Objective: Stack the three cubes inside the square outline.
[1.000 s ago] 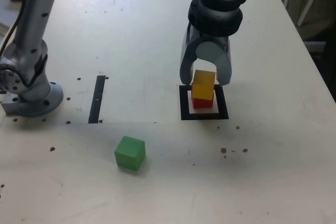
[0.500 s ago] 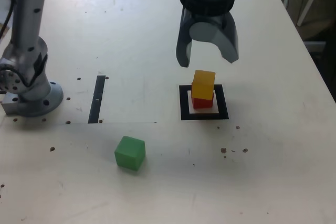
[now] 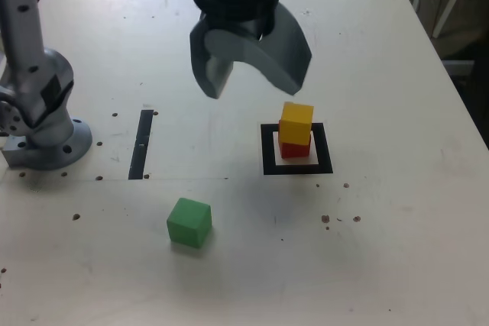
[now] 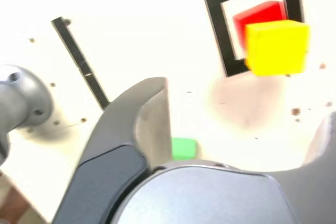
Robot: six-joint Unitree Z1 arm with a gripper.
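The gripper (image 3: 248, 62) hangs empty in the upper middle of the exterior view, jaws spread wide, clear of the stack. At centre right the yellow cube (image 3: 296, 121) sits on the red cube (image 3: 293, 148) inside the square outline (image 3: 267, 150) (two of three done). The green cube (image 3: 189, 222) lies alone at lower left, probably the next pickup.

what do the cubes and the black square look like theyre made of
Yellow cube, red cube and green cube: matte, evenly coloured, no glare; probably painted wood or plastic. Square: flat black band, likely tape or print on the table.
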